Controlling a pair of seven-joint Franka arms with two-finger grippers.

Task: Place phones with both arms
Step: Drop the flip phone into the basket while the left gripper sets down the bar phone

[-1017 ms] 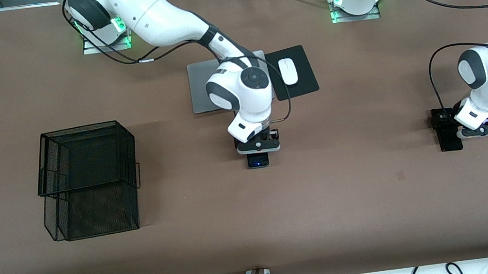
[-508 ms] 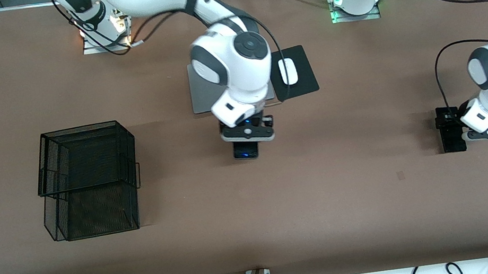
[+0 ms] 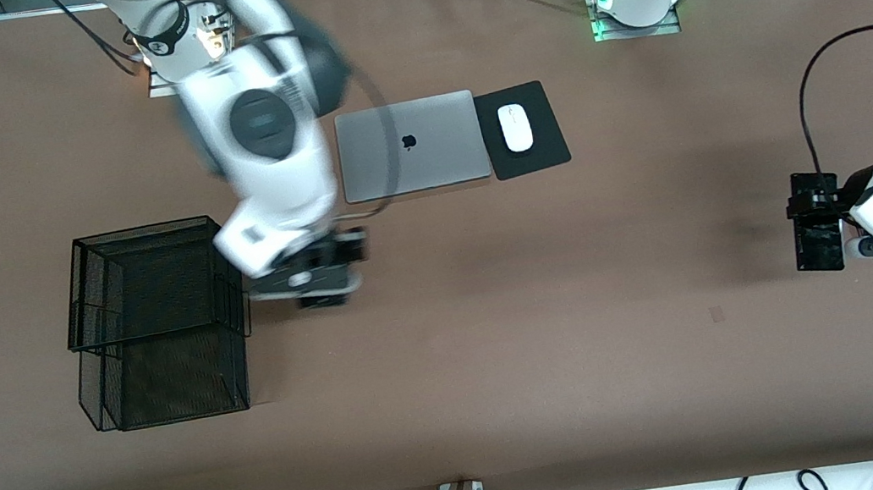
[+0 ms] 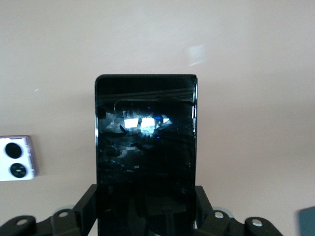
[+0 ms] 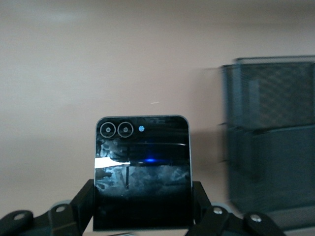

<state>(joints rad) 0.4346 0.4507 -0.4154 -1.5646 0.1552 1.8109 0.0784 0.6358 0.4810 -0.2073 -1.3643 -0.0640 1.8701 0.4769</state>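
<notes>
Two phones held aloft, third lying on brown table point(image 3: 501, 338). Right gripper point(image 5: 142, 216) clamped on small square black flip phone point(image 5: 141, 172): twin ringed lenses, blue dot, glossy smudged face; it hangs over table just beside black wire-mesh basket point(image 3: 156, 318). Left gripper point(image 4: 146, 219) closed around long slim black slab phone point(image 4: 145, 152), reflective screen, over table at left arm's end. Small lavender-white phone with two black circles point(image 4: 17, 158) lies near it, probably flat.
</notes>
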